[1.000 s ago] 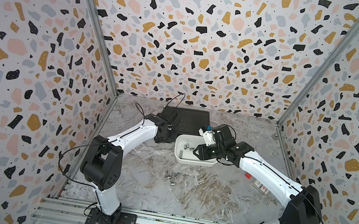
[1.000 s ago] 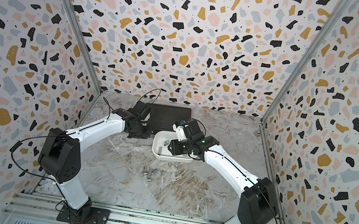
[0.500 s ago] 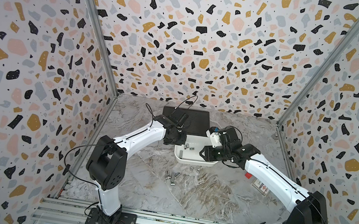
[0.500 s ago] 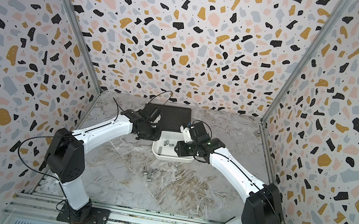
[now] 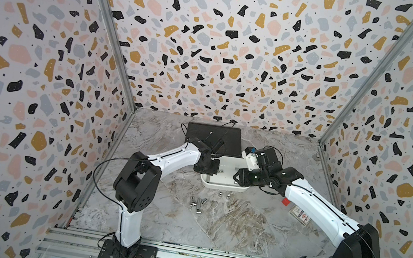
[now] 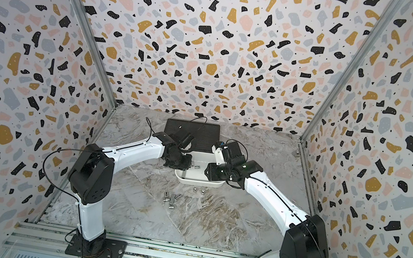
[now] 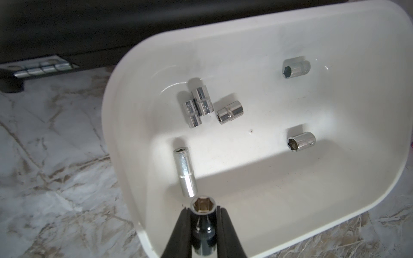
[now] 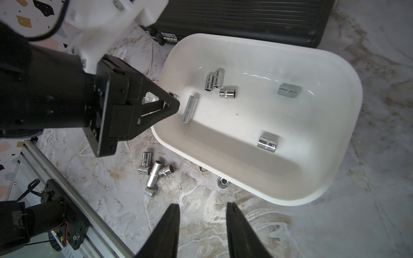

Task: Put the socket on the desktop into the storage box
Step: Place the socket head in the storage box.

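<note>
left gripper (image 7: 203,214) is clamping a socket (image 7: 203,204) just inside the storage box (image 7: 125,156) rim, likely for release | right gripper (image 8: 202,210) is hovering empty, jaws apart, over the desktop (image 8: 335,234)

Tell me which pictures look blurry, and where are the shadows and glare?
Left wrist view: the black case is blurred, and a broad shadow crosses the floor of the white box. Right wrist view: the right gripper, near the lens, is soft, and glare streaks the box wall. In both top views the light is even.
</note>
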You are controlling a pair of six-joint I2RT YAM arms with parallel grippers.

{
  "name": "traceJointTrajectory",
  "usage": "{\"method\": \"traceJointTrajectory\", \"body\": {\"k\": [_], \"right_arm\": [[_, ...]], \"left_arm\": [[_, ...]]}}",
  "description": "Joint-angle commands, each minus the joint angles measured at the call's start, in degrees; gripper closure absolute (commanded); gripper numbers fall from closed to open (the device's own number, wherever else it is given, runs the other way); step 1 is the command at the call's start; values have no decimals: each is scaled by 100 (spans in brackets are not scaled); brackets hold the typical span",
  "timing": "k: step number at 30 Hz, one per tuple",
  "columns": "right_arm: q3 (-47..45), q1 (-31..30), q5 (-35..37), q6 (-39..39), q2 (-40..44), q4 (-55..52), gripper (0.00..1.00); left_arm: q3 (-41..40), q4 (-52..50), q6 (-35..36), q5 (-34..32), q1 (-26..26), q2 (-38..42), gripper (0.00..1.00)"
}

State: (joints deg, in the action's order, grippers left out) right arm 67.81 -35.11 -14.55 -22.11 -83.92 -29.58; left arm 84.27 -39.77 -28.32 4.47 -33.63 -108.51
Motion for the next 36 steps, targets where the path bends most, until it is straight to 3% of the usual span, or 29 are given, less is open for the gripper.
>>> {"method": "traceJointTrajectory", "body": {"k": [1,13,16,20,36], "right_arm": [[-31,37,9,-39,201,-121,60],[-63,76,14,-6,209,-165,60],[-75,84,4,-12,201,-157,60],[-97,84,9,-33,214,-157,60],[-149,84,92,-79,297,-456,59]], "left_arm": [[124,99,-39,17,-50,-120,96],[204,136,54,-16,-65,-553,89],[236,90,60,-44,-65,-559,74],[252,79,58,-77,-65,-501,65],[275,127,116,163,-69,313,60]]}}
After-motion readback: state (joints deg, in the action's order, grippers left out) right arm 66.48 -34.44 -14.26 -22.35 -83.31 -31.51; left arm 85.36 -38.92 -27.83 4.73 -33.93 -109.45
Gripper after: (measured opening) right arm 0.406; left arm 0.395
